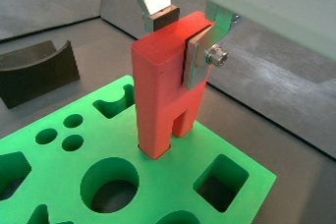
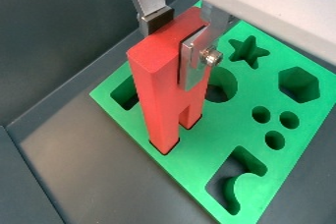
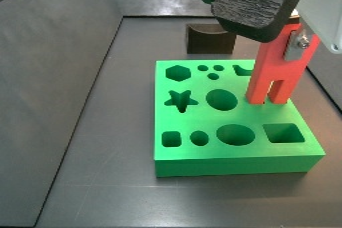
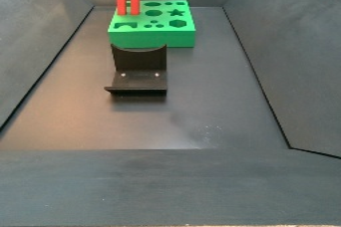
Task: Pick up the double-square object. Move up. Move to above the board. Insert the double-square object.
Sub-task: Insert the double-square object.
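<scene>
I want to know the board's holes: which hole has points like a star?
The star hole in the board; the others are round, oval, square or hexagonal. The pincer holds the red bar upright at the opposite edge.

Obstacles: red bar (image 3: 277,67) upright at one edge of the board (image 3: 187,150), clamped near its top by the gripper (image 1: 190,43); dark notched block (image 4: 139,75) on the floor just beside the board; tray walls (image 4: 253,42) all round. Free room: above the board's other holes, and the bare floor (image 4: 173,121) beyond the block.
</scene>
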